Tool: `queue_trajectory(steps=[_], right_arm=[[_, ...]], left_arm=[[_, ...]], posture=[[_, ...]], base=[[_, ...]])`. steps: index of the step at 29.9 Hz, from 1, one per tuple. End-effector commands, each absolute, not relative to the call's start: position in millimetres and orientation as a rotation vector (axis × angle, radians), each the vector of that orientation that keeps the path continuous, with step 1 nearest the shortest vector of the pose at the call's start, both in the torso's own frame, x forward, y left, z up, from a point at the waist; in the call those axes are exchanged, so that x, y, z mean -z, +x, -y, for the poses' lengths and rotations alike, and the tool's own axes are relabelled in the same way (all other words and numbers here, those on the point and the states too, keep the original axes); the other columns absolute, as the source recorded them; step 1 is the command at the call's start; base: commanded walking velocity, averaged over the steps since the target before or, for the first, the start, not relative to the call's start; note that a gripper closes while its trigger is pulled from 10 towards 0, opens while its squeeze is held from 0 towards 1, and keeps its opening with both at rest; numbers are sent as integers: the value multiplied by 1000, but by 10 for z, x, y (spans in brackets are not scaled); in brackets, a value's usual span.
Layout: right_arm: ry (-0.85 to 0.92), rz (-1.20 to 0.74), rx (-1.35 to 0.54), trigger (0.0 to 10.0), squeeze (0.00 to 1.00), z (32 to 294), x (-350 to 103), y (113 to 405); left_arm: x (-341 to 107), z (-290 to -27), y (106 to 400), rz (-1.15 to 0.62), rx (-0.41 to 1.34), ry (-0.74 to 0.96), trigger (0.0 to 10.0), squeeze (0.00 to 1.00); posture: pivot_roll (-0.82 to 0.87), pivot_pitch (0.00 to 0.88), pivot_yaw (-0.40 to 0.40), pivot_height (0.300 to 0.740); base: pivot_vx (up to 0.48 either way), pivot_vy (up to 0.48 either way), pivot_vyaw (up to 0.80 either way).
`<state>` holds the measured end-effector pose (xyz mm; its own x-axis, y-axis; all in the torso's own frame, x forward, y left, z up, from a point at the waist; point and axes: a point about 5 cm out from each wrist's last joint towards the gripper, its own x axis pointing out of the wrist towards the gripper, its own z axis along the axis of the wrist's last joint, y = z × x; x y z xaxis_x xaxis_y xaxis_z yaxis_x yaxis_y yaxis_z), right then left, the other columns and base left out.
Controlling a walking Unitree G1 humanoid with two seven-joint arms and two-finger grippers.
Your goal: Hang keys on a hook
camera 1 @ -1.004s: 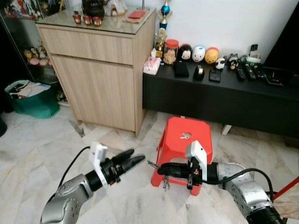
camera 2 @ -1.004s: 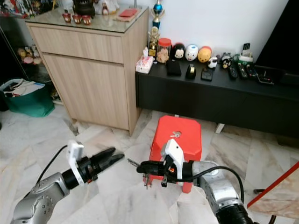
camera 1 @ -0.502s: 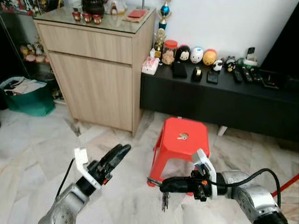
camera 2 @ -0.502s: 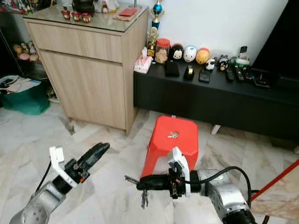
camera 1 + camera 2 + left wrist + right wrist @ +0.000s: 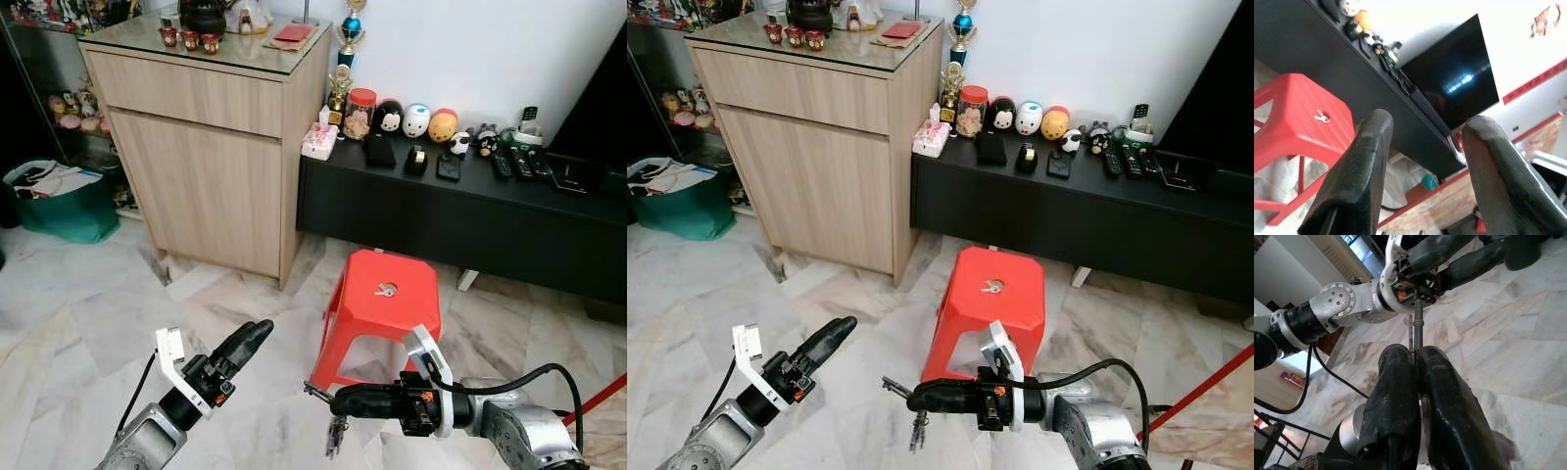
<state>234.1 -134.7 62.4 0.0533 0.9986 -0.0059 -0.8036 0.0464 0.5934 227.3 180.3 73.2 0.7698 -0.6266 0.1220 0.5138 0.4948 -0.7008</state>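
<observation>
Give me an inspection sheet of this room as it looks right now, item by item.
Surface: pale marble tile floor.
Job's things: bunch of metal keys dangling from the right end effector; no hook made out.
Clutter: red plastic stool with a small metal object on its seat; figurines, remotes and a jar on the low black console; green bag of papers by the cabinet.
End effectors: right shut on the keys, held low in front of the stool; left end effector open, holding nothing.
Cables: black cable looping over the right forearm; another along the left forearm.
Surroundings: light wooden cabinet with glass top, white wall, dark television at right.
</observation>
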Motion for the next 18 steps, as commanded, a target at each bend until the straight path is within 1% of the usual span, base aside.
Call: queue_trajectory(steps=[1,3,5,11,13,18], right_arm=[[530,-470,-1425,10000,0,1407,-628,2360],[532,-471,-1422,10000,0,1414,-621,2357],[541,-476,-1411,10000,0,1418,-602,2355],[541,-482,-1421,10000,0,1407,-592,2340],[547,-476,-1425,10000,0,1402,-598,2343],[545,-477,-1432,10000,0,1393,-597,2340]], left_arm=[[-754,-1729,2238,-188,759,-766,10000,0],[-756,-1705,2214,-201,788,-755,10000,0],[-785,-1645,2183,-224,848,-705,10000,0],[-798,-1593,2192,-254,882,-648,10000,0],[-788,-1564,2197,-280,902,-606,10000,0],[-807,-1554,2217,-280,908,-601,10000,0]], posture=[[48,0,-92,740],[48,0,-92,740],[51,0,-91,740],[52,0,-92,740],[52,0,-90,740],[53,0,-90,740]], base=[[0,0,0],[0,0,0],[0,0,0],[0,0,0],[0,0,0],[0,0,0]])
